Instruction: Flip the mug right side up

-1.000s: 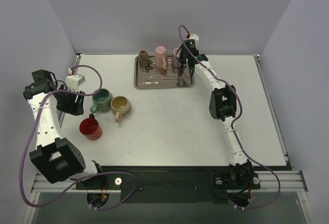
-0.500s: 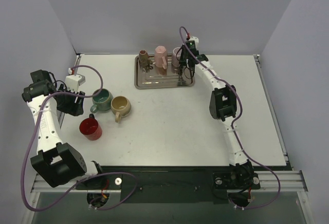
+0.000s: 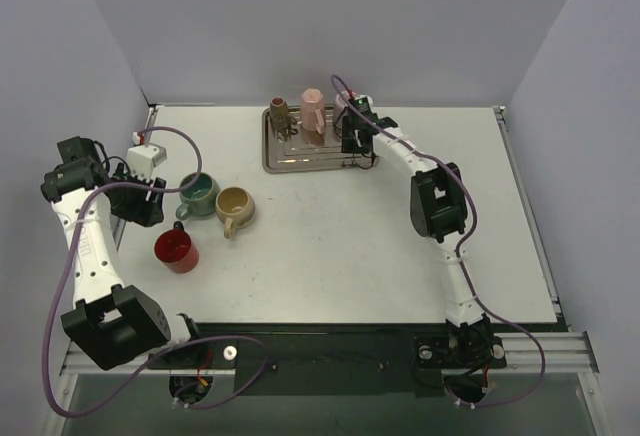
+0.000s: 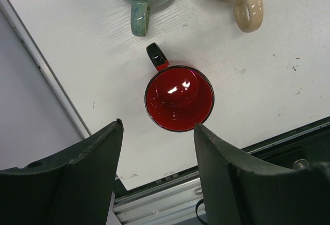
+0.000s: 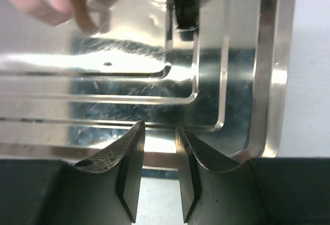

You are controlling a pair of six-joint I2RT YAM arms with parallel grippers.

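Mugs on a white table [image 3: 350,246], a gripper at each group.
A steel tray [image 3: 268,156] at 12 o'clock carries a brown mug [image 3: 280,110] and a pink mug [image 3: 313,111]. The right gripper [image 3: 358,146] hangs over its 3 o'clock end, jaws too small to read. At 9 o'clock stand a teal mug [image 3: 198,194], a tan mug [image 3: 234,206] and a red mug [image 3: 176,249], with the left gripper [image 3: 148,206] just beside them.

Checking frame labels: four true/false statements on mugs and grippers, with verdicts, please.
1. The red mug stands mouth up on the table. True.
2. The left gripper is shut on the red mug. False: it is open, empty, clear of it.
3. The right gripper is over the metal tray with nothing between its fingers. True.
4. The green mug sits on the tray. False: it stands on the table beside the tan mug.
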